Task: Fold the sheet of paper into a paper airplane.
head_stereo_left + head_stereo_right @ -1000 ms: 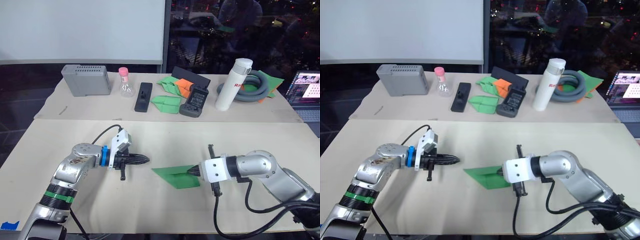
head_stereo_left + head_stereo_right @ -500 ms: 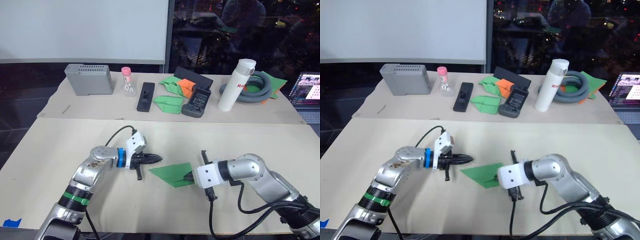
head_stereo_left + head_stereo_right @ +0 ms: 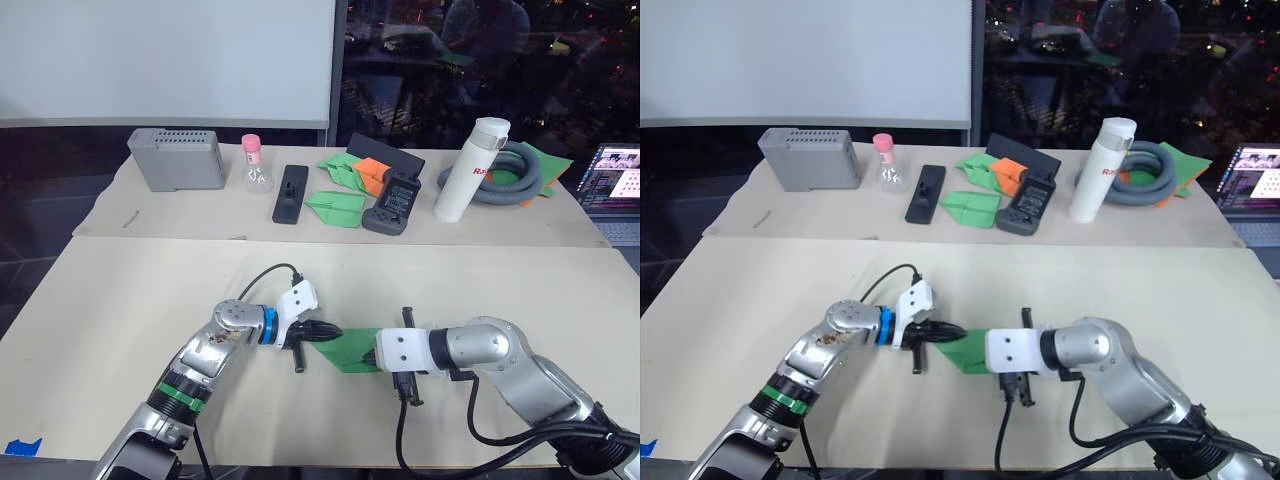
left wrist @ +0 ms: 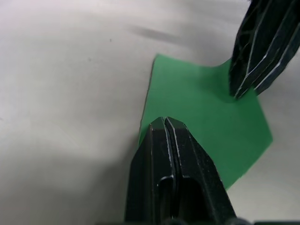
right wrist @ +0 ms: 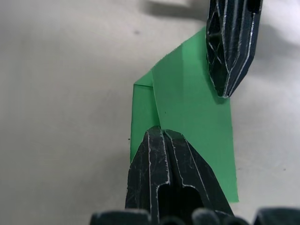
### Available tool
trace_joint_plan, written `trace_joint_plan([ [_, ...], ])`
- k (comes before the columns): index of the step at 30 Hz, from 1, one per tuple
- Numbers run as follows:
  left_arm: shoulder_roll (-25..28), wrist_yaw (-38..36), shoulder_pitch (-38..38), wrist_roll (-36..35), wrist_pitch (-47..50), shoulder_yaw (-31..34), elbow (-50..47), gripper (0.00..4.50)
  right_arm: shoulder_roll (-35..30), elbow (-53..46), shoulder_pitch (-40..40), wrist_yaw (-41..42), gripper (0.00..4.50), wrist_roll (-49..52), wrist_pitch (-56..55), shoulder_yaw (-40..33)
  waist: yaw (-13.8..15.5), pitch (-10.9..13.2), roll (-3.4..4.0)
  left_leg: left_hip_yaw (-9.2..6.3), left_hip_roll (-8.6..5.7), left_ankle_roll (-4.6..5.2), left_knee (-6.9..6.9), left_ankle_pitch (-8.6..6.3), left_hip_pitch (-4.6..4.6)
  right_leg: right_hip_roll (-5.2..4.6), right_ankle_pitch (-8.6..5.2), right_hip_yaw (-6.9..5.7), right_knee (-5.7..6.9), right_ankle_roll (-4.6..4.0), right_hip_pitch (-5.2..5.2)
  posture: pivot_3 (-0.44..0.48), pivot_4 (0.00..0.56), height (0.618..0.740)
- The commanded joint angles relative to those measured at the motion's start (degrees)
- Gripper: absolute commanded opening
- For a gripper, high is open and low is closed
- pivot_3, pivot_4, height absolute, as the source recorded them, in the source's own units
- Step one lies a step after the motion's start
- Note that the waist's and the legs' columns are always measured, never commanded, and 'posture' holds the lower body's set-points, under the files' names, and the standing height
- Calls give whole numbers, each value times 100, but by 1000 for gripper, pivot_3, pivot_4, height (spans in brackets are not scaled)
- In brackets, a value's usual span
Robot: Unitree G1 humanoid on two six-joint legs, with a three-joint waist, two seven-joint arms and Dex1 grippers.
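The sheet of paper [image 3: 352,352] lies flat on the near table as a bright green creased wedge, with a folded flap visible [image 5: 143,110] in the right wrist view. My left gripper [image 3: 334,331] is shut, its tip [image 4: 164,120] resting on the paper's left edge. From the other side my right gripper [image 3: 371,354] is shut too, its tip [image 5: 161,129] lying on the paper's right part. The two tips point at each other, a short gap apart. Nothing is pinched between either pair of fingers.
On the back table stand a grey box [image 3: 176,158], a pink-capped flask [image 3: 256,168], a black bar [image 3: 289,193], small green darts [image 3: 335,205], an orange dart [image 3: 370,170], a black controller [image 3: 397,200], a white bottle [image 3: 465,170] and a grey hose [image 3: 515,175]. A laptop [image 3: 615,180] is at far right.
My left gripper has travelled right across the table until its tip reached the paper. My right gripper has slid further left over the paper. The camera has shifted a little.
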Motion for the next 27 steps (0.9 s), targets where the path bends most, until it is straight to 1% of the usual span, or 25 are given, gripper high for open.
trace_joint_plan([
  [1, -52, -6, -85, 90, -256, 11, 186, 0, 61, -372, 1, -70, 20, -36, 520, -6, 1, 0, 0, 0, -1, 0, 0, 0, 0, 0, 0, 0, 0, 0, 0, 0, 150, 740],
  [7, -79, -119, -116, 234, -445, -126, 370, 0, 123, -575, 87, -134, 20, -83, 932, 102, 3, 0, 0, 0, -1, 1, 2, -1, 0, -1, 0, 0, 0, 0, 1, 0, 150, 740],
  [9, -94, -137, -97, 286, -530, -137, 480, 0, 235, -665, 137, -191, 20, 138, 1280, -30, 8, 0, 0, 0, -2, 1, 2, -1, 1, -1, 0, 0, 0, 0, 2, 0, 150, 740],
  [12, -107, -141, -144, 361, -667, -118, 741, 0, 206, -764, 64, -169, 937, 237, 1456, -132, 10, 0, 0, -1, -2, 2, 2, -1, 4, -2, 0, -1, 0, 0, 7, 0, 150, 740],
  [15, -91, -185, -181, 398, -792, -121, 920, 0, 96, -970, -41, -90, 1978, 421, 1733, -309, 7, 0, 0, -1, -4, 13, 4, -8, 6, -3, 0, -1, 0, 0, 8, 0, 150, 740],
  [17, -73, -220, -205, 443, -876, -152, 1016, 0, 63, -1304, -145, 1, 2665, 878, 2393, -720, 6, 0, 0, -1, -3, 14, 4, -8, 8, -3, 0, 0, 2, 0, 9, 0, 150, 740],
  [20, -76, -247, -221, 461, -951, -156, 1095, 0, -117, -1636, -235, 136, 3774, 1423, 3059, -1108, 6, -1, 0, -3, -1, 16, 4, -10, 10, -5, 0, 0, 5, -1, 9, 0, 150, 740],
  [21, -75, -258, -222, 466, -969, -160, 1106, 0, -126, -1712, -271, 217, 4039, 1747, 3360, -1356, 6, -1, -1, -4, -1, 19, 4, -11, 10, -6, 0, -1, 5, -1, 10, 0, 150, 740],
  [23, -75, -270, -219, 476, -996, -170, 1116, 0, -37, -1607, -301, 126, 4039, 2058, 3456, -1712, 4, -1, -2, -5, -1, 20, 4, -13, 11, -8, 1, -1, 4, -1, 10, 0, 150, 740],
  [26, -67, -279, -190, 485, -1028, -181, 1102, 0, 240, -1288, -254, -460, 4039, 1927, 3156, -1767, -1, -2, -2, -6, -1, 21, 2, -13, 13, -11, 1, 1, 6, -1, 11, 0, 150, 740],
  [27, -62, -280, -171, 486, -1033, -183, 1083, 0, 403, -1193, -221, -636, 3761, 1956, 3139, -1790, 1, -2, -2, -6, -1, 20, 2, -13, 13, -12, 1, 1, 7, -1, 10, 0, 150, 740],
])
